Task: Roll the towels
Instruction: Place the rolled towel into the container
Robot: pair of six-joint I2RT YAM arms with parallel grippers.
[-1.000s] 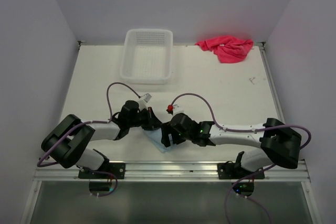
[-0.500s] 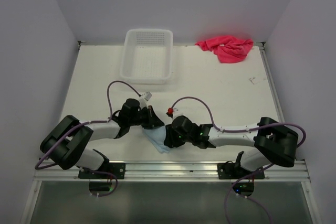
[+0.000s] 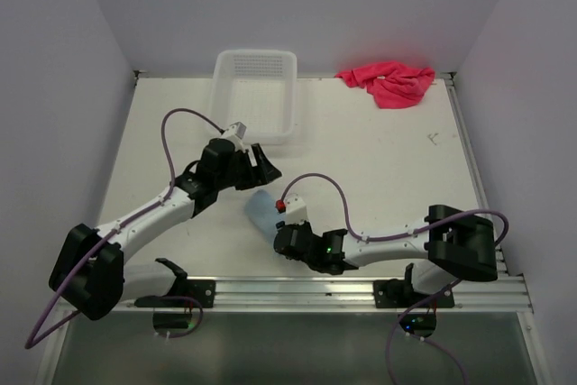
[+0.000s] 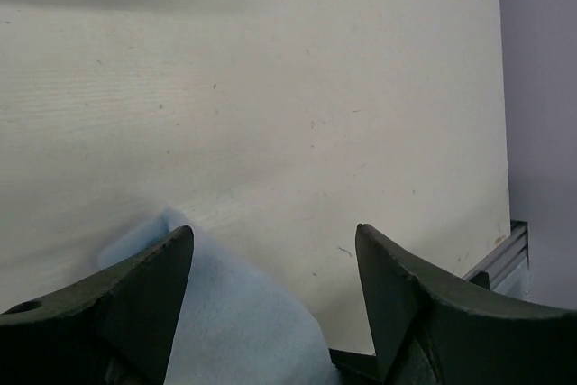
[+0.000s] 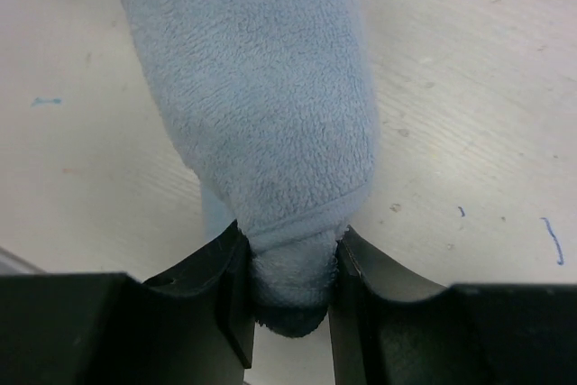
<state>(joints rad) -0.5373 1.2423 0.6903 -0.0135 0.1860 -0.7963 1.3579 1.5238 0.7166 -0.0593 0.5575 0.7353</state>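
Note:
A light blue towel (image 3: 259,209), rolled into a thick tube (image 5: 261,87), lies near the table's front middle. My right gripper (image 3: 285,233) is shut on the roll's near end (image 5: 290,277), its jaws pressing both sides of the fleece. My left gripper (image 3: 261,169) hangs open just behind and to the left of the roll, holding nothing. In the left wrist view the blue towel (image 4: 225,322) shows low between the spread fingers (image 4: 149,281) of that gripper (image 4: 270,254). A crumpled pink towel (image 3: 388,82) lies at the back right.
A white plastic basket (image 3: 225,119) stands at the back, left of centre, close behind the left gripper. Purple cables loop over both arms. The metal rail (image 3: 297,290) runs along the near edge, just in front of the right gripper.
The left gripper opened, let go of the blue towel and drew back toward the basket. The right gripper closed on the roll's end.

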